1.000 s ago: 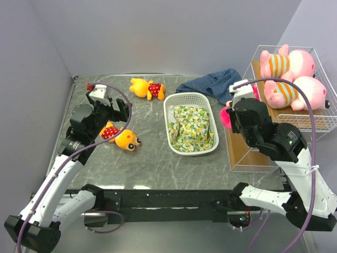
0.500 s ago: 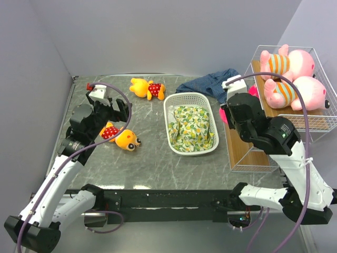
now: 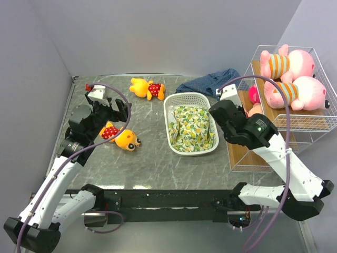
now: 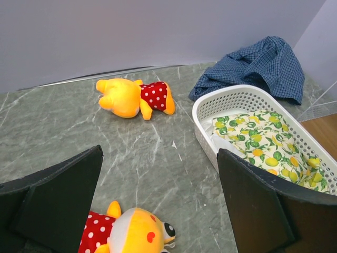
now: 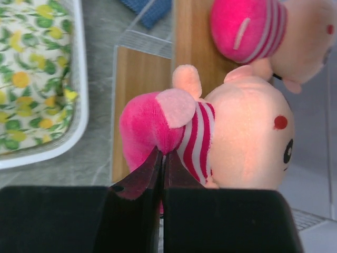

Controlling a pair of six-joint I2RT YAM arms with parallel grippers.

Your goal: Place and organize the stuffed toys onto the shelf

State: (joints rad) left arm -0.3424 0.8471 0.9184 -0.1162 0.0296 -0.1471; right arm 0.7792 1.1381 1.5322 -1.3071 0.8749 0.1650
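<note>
My right gripper (image 5: 163, 153) is shut on the pink leg of a pink-clad doll (image 5: 210, 137) and holds it over the lower wooden tier of the shelf (image 5: 139, 74). In the top view the gripper (image 3: 248, 108) is mostly hidden by its arm; the doll (image 3: 256, 109) peeks out. A second pink doll (image 5: 253, 31) lies on the plank just beyond. Two pink pigs (image 3: 287, 64) (image 3: 297, 92) lie on the top tier. My left gripper (image 4: 158, 158) is open above a yellow bear in red (image 4: 131, 232). Another bear (image 4: 131, 97) lies farther back.
A white oval basket (image 3: 168, 126) holding a lemon-print cloth (image 3: 192, 129) stands mid-table, between the near bear (image 3: 120, 136) and the shelf (image 3: 247, 153). Blue fabric (image 3: 210, 83) lies bunched behind the basket. Walls close the left and far sides.
My right arm has swung its body left while turning the pink doll and lowering it slightly over the lower plank. The left arm has not moved.
</note>
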